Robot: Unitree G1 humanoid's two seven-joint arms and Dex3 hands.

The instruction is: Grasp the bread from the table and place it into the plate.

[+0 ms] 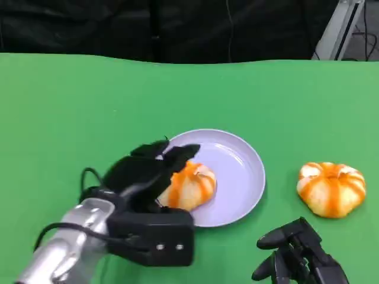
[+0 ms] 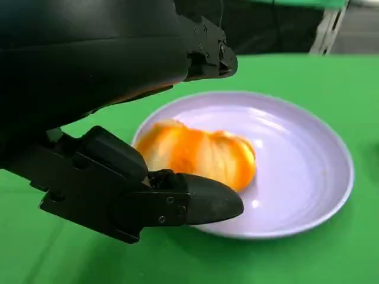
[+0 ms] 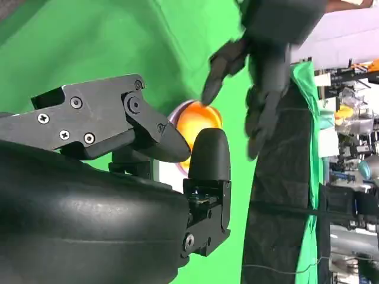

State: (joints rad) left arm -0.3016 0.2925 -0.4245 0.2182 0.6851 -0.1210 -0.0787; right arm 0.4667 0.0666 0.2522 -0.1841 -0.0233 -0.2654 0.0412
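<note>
A round orange-and-white bread (image 1: 190,186) lies on the left part of the pale lilac plate (image 1: 243,171). My left hand (image 1: 148,171) reaches over it from the near left, fingers spread above its top. In the left wrist view the bread (image 2: 201,157) rests on the plate (image 2: 302,171) between the spread fingers of the left hand (image 2: 106,59), which do not close on it. A second, similar bread (image 1: 330,188) sits on the table right of the plate. Holding nothing, my right hand (image 1: 296,255) hovers at the near right, just in front of that bread.
The green table (image 1: 89,100) stretches wide behind and left of the plate, ending at a dark backdrop. A metal stand (image 1: 340,26) rises at the far right corner. The right wrist view shows my right hand (image 3: 118,177) and, beyond it, my left hand (image 3: 260,71).
</note>
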